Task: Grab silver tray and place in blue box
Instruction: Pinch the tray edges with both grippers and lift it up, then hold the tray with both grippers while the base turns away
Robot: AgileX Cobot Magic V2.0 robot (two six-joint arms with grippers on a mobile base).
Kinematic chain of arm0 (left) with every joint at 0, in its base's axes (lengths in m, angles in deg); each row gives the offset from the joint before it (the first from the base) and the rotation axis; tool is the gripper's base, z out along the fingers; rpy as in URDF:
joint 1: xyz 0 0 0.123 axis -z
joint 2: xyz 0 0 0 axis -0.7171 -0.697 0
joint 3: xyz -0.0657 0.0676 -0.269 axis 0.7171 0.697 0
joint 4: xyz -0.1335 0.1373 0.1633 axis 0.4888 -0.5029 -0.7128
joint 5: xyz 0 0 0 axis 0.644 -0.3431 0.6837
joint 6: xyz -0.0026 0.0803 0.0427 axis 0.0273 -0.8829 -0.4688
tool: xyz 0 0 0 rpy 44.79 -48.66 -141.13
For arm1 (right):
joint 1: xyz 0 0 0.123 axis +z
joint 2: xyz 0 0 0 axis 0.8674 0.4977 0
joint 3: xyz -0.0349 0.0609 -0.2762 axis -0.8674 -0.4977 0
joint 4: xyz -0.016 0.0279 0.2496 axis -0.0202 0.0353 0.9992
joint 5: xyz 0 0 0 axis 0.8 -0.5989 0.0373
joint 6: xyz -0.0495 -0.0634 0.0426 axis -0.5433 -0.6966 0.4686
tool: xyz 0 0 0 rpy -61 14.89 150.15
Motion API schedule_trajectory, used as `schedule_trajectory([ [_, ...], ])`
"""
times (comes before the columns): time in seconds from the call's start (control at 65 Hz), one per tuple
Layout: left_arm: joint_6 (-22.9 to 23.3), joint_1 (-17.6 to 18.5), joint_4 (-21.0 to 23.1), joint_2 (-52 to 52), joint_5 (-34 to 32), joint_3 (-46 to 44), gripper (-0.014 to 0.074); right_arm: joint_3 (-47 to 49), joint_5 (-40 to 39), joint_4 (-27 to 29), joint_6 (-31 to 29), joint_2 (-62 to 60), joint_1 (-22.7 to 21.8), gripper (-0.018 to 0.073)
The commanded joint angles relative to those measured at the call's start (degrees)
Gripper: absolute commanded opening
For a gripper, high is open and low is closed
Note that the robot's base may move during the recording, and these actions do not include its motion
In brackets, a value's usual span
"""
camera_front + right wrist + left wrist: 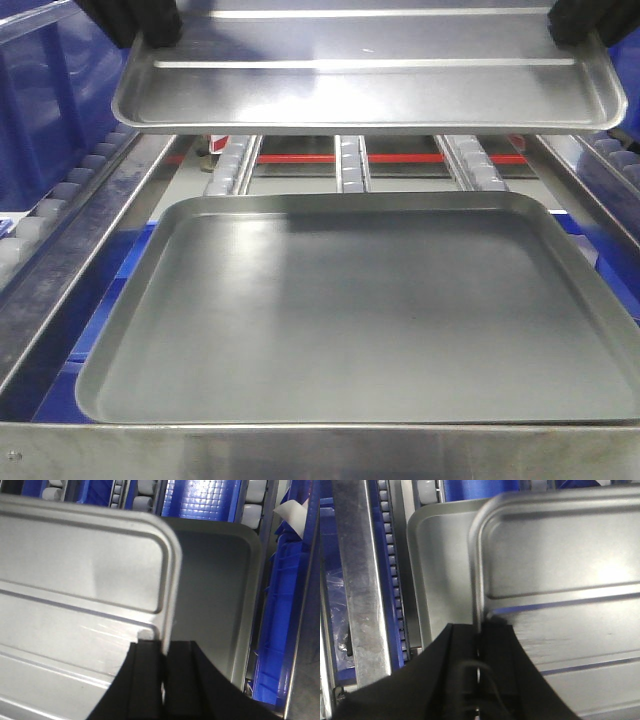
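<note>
The silver tray (370, 90) hangs level in the air, its two long ridges showing, with one black gripper on each short end. My left gripper (150, 25) is shut on the tray's left rim; in the left wrist view the left gripper (480, 627) pinches the rim of the silver tray (560, 570). My right gripper (585, 25) is shut on the right rim; the right wrist view shows the right gripper (162, 647) clamping the silver tray (75, 580). A ribbed wall of the blue box (50, 100) stands at the left.
A larger matte grey tray (370, 320) lies below the silver one on a metal frame (90, 230) with roller tracks (350, 165). In the wrist views this grey tray (445, 570) (215, 590) lies underneath. More blue plastic (282, 605) shows at the right and beneath the frame.
</note>
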Motion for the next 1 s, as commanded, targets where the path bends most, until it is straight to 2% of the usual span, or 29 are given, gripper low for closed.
schedule_trajectory([
  [0.0,-0.81,0.26,-3.88,2.29,1.57,-1.45,-0.0105,1.97,-2.48,-3.12,-0.65,-1.72,-0.43,0.0058],
  [0.985,-0.81,0.26,-3.88,2.29,1.57,-1.45,-0.0105,1.97,-2.49,-3.12,-0.65,-1.66,-0.43,0.0058],
])
